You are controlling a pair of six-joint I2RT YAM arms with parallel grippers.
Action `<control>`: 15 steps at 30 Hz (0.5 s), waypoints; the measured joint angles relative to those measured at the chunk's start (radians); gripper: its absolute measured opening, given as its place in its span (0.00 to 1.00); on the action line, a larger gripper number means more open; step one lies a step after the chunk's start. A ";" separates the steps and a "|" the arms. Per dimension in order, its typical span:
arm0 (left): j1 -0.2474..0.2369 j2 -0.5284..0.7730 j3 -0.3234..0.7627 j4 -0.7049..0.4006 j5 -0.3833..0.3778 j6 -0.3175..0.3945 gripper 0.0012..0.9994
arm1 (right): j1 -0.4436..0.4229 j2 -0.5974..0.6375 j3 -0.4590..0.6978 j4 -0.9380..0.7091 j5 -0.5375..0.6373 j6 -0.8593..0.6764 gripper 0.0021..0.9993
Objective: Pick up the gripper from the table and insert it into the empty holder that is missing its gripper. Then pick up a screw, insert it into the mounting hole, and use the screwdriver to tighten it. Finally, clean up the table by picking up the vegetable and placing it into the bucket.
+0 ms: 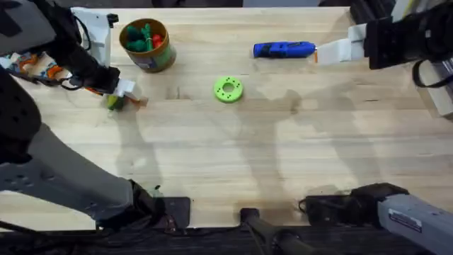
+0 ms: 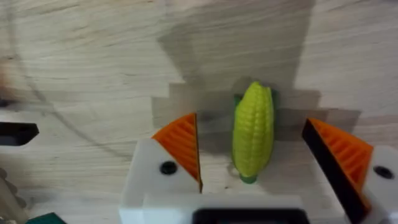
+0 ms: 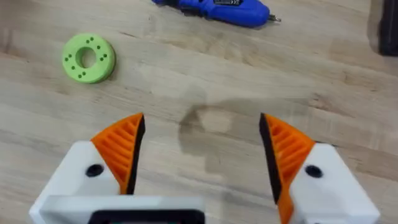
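1. Orange ribbed fingers (image 2: 180, 146) of the left gripper (image 2: 255, 168) are spread wide, straddling the vegetable (image 2: 253, 132).
2. That vegetable is a yellow-green corn cob with rows of kernels and a green stub end, lying on the bench (image 2: 93, 74) between the fingers, touching neither.
3. Right gripper (image 3: 202, 155) fingers are spread over bare bench; the blue screwdriver (image 3: 214, 9) lies well beyond them.

A green round disc with holes (image 1: 228, 89) lies flat near the middle of the light wooden bench (image 1: 283, 156), well apart from anything else. From the right wrist it (image 3: 88, 58) shows a ring of small holes around its central opening.
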 joint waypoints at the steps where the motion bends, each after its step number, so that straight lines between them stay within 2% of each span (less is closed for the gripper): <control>1: 0.000 0.000 0.000 0.000 0.000 0.000 0.99 | 0.000 0.000 0.000 0.000 0.000 0.000 0.99; 9: 0.000 0.018 0.014 -0.012 0.010 0.000 0.99 | 0.000 0.000 0.000 0.000 0.000 0.000 0.99; 11: 0.000 0.019 0.015 -0.015 0.011 0.000 0.96 | 0.000 0.000 0.000 0.000 0.000 0.000 0.99; 12: 0.000 0.019 0.015 -0.017 0.016 0.000 0.90 | 0.000 0.000 0.000 0.000 0.000 0.000 0.99; 15: -0.001 0.022 0.015 -0.018 0.023 0.002 0.46 | 0.000 0.000 0.000 0.000 0.000 0.000 0.99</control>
